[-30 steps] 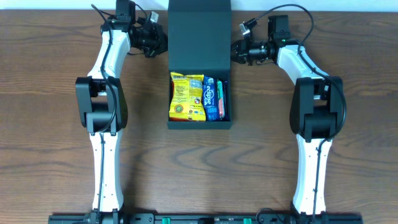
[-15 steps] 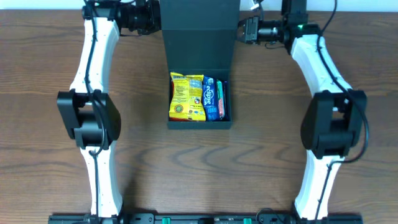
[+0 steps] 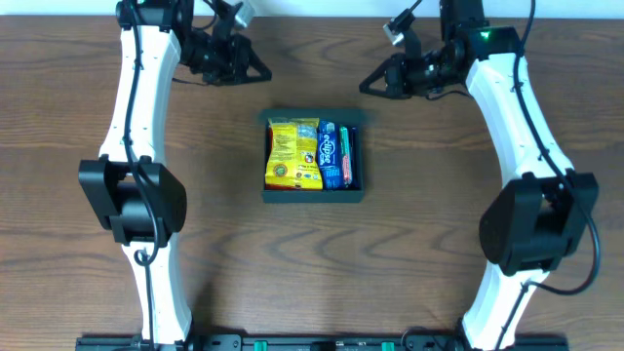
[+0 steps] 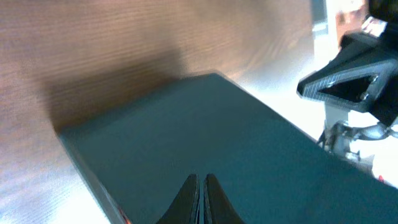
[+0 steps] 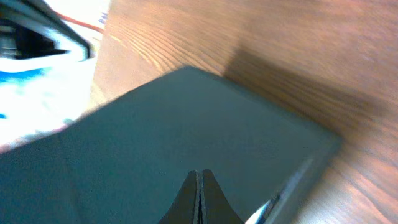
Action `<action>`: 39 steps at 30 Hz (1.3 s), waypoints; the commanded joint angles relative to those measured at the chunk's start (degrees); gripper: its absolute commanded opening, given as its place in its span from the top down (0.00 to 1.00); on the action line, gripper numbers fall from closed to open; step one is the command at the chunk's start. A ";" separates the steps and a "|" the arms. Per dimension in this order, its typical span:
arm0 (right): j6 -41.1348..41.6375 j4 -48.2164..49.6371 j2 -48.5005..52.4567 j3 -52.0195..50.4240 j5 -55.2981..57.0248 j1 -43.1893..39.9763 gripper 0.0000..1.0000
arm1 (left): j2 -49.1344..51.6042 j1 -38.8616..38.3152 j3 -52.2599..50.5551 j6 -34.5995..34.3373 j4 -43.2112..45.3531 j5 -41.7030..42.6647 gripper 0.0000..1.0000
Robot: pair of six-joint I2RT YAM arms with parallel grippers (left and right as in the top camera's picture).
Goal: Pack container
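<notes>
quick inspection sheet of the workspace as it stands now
surface: brown wood-grain table
job's things: container at centre, top open; yellow packet, blue packet, green packet side by side inside; teal panel, probably its lid, fills wrist views
clutter: nothing seen
tools: left tool and right tool both shut, past the container's far corners, apart from it overhead
cables: black cable at right wrist
surroundings: white strip beyond the table's far edge

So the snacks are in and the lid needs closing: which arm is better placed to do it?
Right, marginally: the right claw sits nearer the container's far edge than the left claw; both look shut.
</notes>
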 commanded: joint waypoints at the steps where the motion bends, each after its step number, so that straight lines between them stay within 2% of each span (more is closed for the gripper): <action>1: -3.74 -1.99 -2.89 0.15 10.51 1.29 0.98 | -1.97 -1.25 0.92 6.10 -3.28 -6.12 0.94; 9: -3.43 -4.66 -7.93 0.15 25.68 1.49 0.98 | -3.37 -1.77 0.92 5.31 -5.64 -10.73 0.94; 15: -3.56 -3.50 -15.19 0.15 30.45 1.49 0.98 | -12.22 -1.77 0.92 3.85 -4.48 -18.51 0.94; 20: -5.42 0.72 -21.00 0.15 30.42 1.49 0.64 | -20.87 -1.77 0.92 3.43 -4.26 -23.96 0.94; 22: -6.62 2.58 -22.64 0.15 30.64 1.46 0.26 | -23.67 -1.77 0.92 3.04 -4.35 -25.83 0.94; 23: -6.67 3.56 -23.26 0.15 31.08 1.44 0.03 | -24.87 -1.77 0.92 3.02 -4.50 -26.75 0.94; 24: -6.67 4.44 -23.54 0.15 31.34 1.44 0.01 | -25.88 -1.77 0.92 3.02 -4.57 -27.78 0.94; 25: -6.67 5.22 -23.63 0.15 31.93 1.42 0.01 | -26.95 -1.77 0.92 2.99 -5.09 -28.72 0.69; 27: -6.64 5.35 -23.61 0.13 32.33 1.31 0.01 | -28.13 -1.77 0.92 2.99 -6.25 -28.85 0.05; 30: -6.67 5.33 -23.61 0.13 32.33 0.22 0.01 | -28.87 -1.77 0.92 3.04 -8.28 -29.66 0.05; 34: -6.67 5.33 -23.61 0.13 32.33 -0.59 0.01 | -28.85 -1.77 0.90 3.04 -11.54 -34.95 0.05; 39: -6.67 5.33 -23.58 0.13 32.33 -0.44 0.01 | -28.85 -1.77 0.90 3.04 -11.56 -34.97 0.05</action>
